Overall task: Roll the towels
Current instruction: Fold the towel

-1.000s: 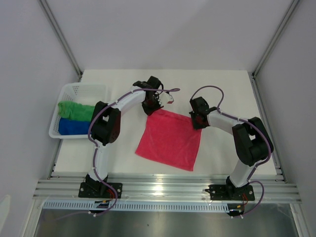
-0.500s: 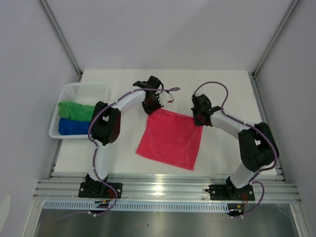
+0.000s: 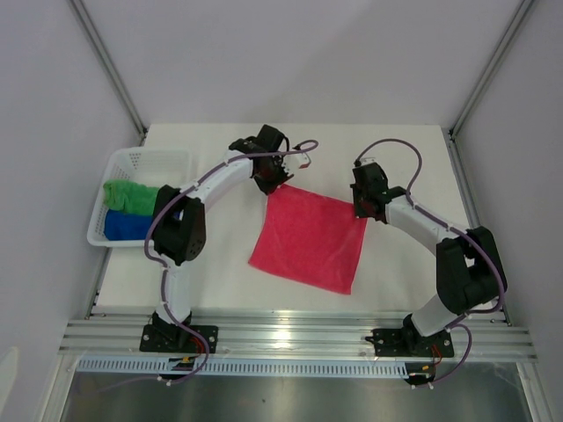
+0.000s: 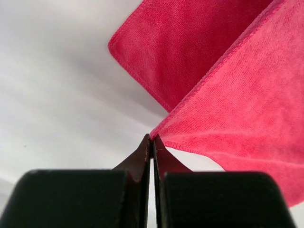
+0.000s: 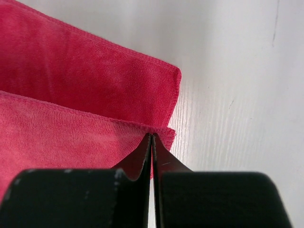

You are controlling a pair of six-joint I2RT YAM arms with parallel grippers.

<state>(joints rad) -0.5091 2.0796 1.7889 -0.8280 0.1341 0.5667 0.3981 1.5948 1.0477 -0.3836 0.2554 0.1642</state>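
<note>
A pink-red towel [image 3: 310, 237] is spread over the middle of the white table, its two far corners lifted. My left gripper [image 3: 271, 185] is shut on the far left corner [image 4: 156, 135]. My right gripper [image 3: 364, 214] is shut on the far right corner [image 5: 164, 133]. In both wrist views the cloth hangs from the pinched tips down to the part lying flat [image 4: 190, 42] [image 5: 85, 71]. The green towel [image 3: 132, 195] and the blue towel [image 3: 130, 225] lie rolled in the white mesh basket [image 3: 147, 158] at the left.
The basket stands against the table's left edge. Grey walls and aluminium posts [image 3: 110, 66] close in the back and sides. A metal rail [image 3: 290, 330] with both arm bases runs along the near edge.
Both grippers have moved away from the arm bases with the towel's far corners, the right one also rightward. The towel has been drawn further back and stretched.
</note>
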